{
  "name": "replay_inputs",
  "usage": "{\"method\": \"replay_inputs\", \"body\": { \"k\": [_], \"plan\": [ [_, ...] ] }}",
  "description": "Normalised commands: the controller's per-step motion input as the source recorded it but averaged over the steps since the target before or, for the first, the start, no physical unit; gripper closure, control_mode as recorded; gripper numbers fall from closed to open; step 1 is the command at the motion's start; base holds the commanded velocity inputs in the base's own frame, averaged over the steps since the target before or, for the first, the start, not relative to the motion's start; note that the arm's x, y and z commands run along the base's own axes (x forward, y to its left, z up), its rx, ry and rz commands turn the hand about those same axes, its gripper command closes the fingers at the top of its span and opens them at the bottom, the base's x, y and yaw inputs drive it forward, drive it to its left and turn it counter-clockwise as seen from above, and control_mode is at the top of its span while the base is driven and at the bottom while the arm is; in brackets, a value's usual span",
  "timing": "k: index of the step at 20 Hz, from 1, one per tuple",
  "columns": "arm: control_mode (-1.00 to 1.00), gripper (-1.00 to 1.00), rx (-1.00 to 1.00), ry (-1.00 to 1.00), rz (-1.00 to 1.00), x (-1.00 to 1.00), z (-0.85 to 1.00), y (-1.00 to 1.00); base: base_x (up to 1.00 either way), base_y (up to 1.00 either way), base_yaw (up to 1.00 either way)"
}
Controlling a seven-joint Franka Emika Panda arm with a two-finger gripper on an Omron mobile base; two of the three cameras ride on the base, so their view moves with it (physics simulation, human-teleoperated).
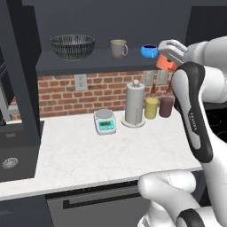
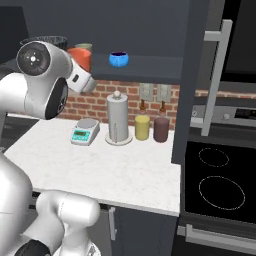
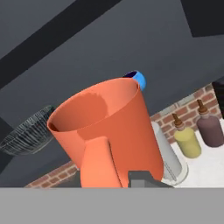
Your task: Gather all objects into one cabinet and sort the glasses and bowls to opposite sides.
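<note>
The orange tumbler (image 3: pixel 105 127) is held by the end effector (image 1: pixel 170 56), whose fingers are closed narrowly on its handle, no finger showing inside the rim in the hand view. It hangs in the air at the right end of the cabinet (image 1: pixel 26 26) opening, about level with the front edge of the shelf board (image 1: pixel 88 64) and above the table (image 1: pixel 106 150). In the hand view its long axis runs across the end effector's reach, with the open mouth pointing up; from the left base view the tumbler looks tilted rather than upright.

Just beside it on the shelf sits the small blue vessel (image 1: pixel 149 51), the nearest thing in the path into the cabinet. Further left stands the beige mug (image 1: pixel 118 48), upright, handle to the right. Well apart at the left end rests the wide dark bowl (image 1: pixel 72 46) with white stripes, mouth up.

Below, against the brick wall (image 1: pixel 62 95), stand a paper towel holder (image 1: pixel 134 105), a yellow bottle (image 1: pixel 151 107) and a maroon bottle (image 1: pixel 166 106) touching or nearly so, with brown nozzle tops. A white scale (image 1: pixel 105 121) lies left of the holder. In the right base view the open cabinet door with its silver bar handle (image 2: pixel 216 75) stands to the right, above a stove (image 2: pixel 220 185).
</note>
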Motion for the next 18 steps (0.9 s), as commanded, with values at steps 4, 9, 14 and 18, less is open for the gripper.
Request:
{"method": "replay_inputs", "body": {
  "k": [4, 9, 14, 18],
  "plan": [
    [-1.0, 1.0, -0.01, 0.1, 0.0, 0.46, 0.0, 0.0, 0.0, 0.0, 0.0],
    [-1.0, 1.0, -0.02, 0.06, 0.0, 0.34, 0.0, 0.02, 0.0, 0.0, 0.0],
    [-1.0, 1.0, -0.01, 0.07, 0.0, 0.32, -0.06, 0.04, 0.0, 0.0, 0.0],
    [-1.0, 1.0, -0.06, 0.01, 0.0, 0.41, -0.09, -0.04, 0.0, 0.0, 0.0]
  ]
}}
